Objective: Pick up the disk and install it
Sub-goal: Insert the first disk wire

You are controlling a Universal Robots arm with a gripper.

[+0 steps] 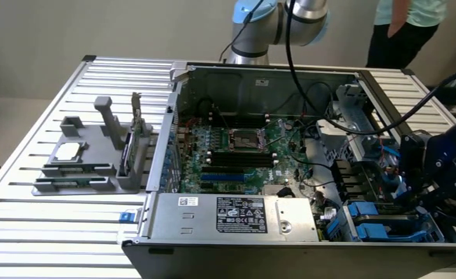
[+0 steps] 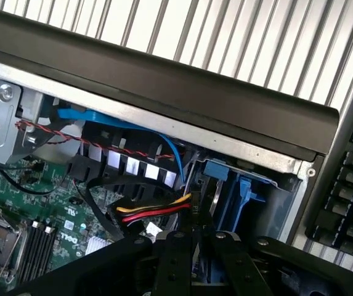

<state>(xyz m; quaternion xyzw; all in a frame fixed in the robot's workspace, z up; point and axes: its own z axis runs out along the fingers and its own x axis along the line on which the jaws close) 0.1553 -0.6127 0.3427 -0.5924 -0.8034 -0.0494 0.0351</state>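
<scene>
The slatted table (image 1: pixel 34 174) carries the open computer case (image 1: pixel 251 72), which takes up the middle and right of the exterior view. A grey fixture (image 1: pixel 84 165) sits at the left. A silver power supply (image 1: pixel 228 215) lies along the case's lower edge, and the green motherboard (image 1: pixel 243 151) is above it. The drive bay (image 1: pixel 344 226) is in the lower right corner of that frame. The disk (image 1: pixel 389 222) (image 2: pixel 241 197) lies there, silver metal framed by its blue caddy, low in the bay and just beside a second blue caddy (image 1: pixel 363 210). The gripper (image 1: pixel 412 197) (image 2: pixel 194 237) has its jaws drawn narrow and, as far as the wrist view shows, pinched on the plug end of the yellow, red and black cable bundle, clear of the disk's caddy. Seating the disk well seems to call for keeping the caddy square to the bay's walls so the blue rails do not bind. The push should run straight along the slot. The yellow, red and black cable bundle (image 2: pixel 154 213) runs into the fingertips, which hold its end, and could be snagged or trapped underneath. The arm (image 1: pixel 278 23) rises at the upper middle of the exterior view behind the case. Its black wrist comes in from the right edge and tips down and inward over the bay, with its cable looping across the open case.
</scene>
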